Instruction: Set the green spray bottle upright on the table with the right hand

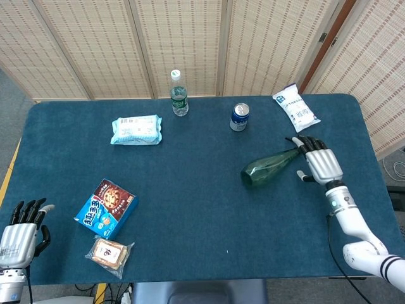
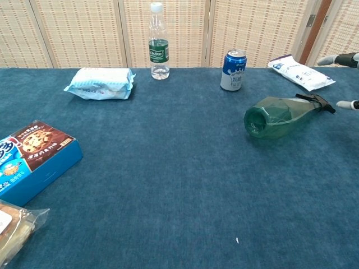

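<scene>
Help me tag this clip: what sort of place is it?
Probably a staged indoor test area: a table with blue cloth, woven folding screens behind, and scattered groceries such as a cookie box.

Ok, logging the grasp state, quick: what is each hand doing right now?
Left hand: open, holding nothing.
Right hand: open, beside the green spray bottle, not gripping it.

I'm working in what looks like a staged test room, not a home or shop. The bench (image 1: 190, 209) is covered edge to edge in dark blue carpet-like cloth, and folding woven screens (image 1: 183, 38) wall off the far side, hiding whatever lies behind. Grey floor shows at the left edge, and cables (image 1: 114, 292) hang under the near edge of the bench. Ordinary groceries are spread well apart across the cloth, like samples set out for trials.
</scene>
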Action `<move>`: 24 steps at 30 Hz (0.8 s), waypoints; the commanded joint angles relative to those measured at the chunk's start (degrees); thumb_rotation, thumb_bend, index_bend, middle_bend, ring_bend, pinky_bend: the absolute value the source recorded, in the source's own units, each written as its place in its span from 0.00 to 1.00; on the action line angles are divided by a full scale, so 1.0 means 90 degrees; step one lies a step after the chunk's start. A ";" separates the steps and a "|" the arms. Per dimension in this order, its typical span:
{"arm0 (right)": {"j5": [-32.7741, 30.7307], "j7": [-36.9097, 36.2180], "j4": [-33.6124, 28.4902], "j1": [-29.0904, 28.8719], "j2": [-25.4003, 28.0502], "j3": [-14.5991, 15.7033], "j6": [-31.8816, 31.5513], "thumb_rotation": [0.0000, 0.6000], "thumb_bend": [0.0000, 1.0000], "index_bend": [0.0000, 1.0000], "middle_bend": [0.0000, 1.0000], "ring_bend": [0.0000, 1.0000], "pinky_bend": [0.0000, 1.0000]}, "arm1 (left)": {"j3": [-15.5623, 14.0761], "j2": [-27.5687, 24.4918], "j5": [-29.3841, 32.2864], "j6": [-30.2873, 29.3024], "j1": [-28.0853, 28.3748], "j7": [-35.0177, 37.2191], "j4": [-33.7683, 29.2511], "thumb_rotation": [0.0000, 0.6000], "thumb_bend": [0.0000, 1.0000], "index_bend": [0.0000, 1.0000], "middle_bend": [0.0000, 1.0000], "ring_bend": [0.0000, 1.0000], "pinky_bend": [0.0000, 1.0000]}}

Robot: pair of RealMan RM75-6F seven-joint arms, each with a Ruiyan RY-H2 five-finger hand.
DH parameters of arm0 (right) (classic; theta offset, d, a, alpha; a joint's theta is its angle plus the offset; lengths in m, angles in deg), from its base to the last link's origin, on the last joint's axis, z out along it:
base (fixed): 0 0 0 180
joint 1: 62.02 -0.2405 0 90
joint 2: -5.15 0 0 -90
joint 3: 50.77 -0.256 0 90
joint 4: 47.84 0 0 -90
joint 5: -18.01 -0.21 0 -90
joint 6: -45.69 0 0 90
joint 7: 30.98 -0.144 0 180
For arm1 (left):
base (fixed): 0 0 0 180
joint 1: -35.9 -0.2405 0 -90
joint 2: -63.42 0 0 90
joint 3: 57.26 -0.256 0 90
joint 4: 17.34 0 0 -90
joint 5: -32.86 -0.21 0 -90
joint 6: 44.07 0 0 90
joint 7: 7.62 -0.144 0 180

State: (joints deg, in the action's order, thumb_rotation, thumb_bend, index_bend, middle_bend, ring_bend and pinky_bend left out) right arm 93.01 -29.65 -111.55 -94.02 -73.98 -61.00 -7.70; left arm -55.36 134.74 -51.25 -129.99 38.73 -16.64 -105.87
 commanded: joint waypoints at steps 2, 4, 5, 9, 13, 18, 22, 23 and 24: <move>0.0100 0.0016 0.0508 -0.0320 -0.0142 0.0044 0.0346 1.00 0.22 0.00 0.11 0.04 0.13 | 0.0059 -0.0022 0.0119 0.0123 0.0063 -0.0040 -0.0009 1.00 0.74 0.22 0.14 0.11 0.00; 0.0141 0.0098 0.0627 -0.0389 -0.0106 0.0086 0.0424 1.00 0.22 0.00 0.11 0.04 0.13 | 0.0123 -0.0065 0.0212 0.0214 0.0122 -0.0073 -0.0020 1.00 0.74 0.22 0.14 0.11 0.00; 0.0152 0.0140 0.0643 -0.0407 -0.0072 0.0103 0.0447 1.00 0.22 0.00 0.11 0.04 0.13 | 0.0153 -0.0081 0.0252 0.0262 0.0156 -0.0085 -0.0022 1.00 0.74 0.22 0.14 0.11 0.00; 0.0152 0.0336 0.0544 -0.0413 0.0140 0.0136 0.0420 1.00 0.22 0.00 0.11 0.04 0.13 | 0.0286 -0.0080 0.0371 0.0512 0.0354 -0.0027 0.0038 1.00 0.74 0.22 0.14 0.11 0.00; 0.0128 0.0437 0.0501 -0.0401 0.0258 0.0197 0.0465 1.00 0.23 0.00 0.12 0.04 0.13 | 0.0342 0.0029 0.0392 0.0708 0.0520 0.0099 0.0233 1.00 0.74 0.22 0.14 0.11 0.00; 0.0202 0.0232 0.0912 -0.0545 0.0095 0.0313 0.0775 1.00 0.24 0.04 0.14 0.04 0.13 | 0.0397 0.0165 0.0506 0.0893 0.0648 0.0238 0.0497 1.00 0.74 0.22 0.14 0.11 0.00; 0.0392 -0.0003 0.1416 -0.0729 -0.0150 0.0449 0.1041 1.00 0.24 0.05 0.14 0.04 0.13 | 0.0441 0.0249 0.0622 0.1025 0.0729 0.0300 0.0659 1.00 0.74 0.22 0.14 0.11 0.00; 0.0451 -0.0125 0.1590 -0.0786 -0.0242 0.0479 0.1104 1.00 0.24 0.05 0.14 0.04 0.13 | 0.0457 0.0270 0.0656 0.1063 0.0757 0.0306 0.0704 1.00 0.74 0.22 0.14 0.11 0.00; 0.0496 -0.0234 0.1730 -0.0826 -0.0320 0.0502 0.1147 1.00 0.24 0.05 0.15 0.04 0.13 | 0.0469 0.0285 0.0682 0.1094 0.0778 0.0313 0.0731 1.00 0.74 0.22 0.14 0.11 0.00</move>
State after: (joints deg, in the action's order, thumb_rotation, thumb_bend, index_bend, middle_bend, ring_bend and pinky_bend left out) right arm 96.21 -29.57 -98.74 -100.21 -75.06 -57.32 1.14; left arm -51.29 137.13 -45.35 -120.39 45.52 -13.93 -99.51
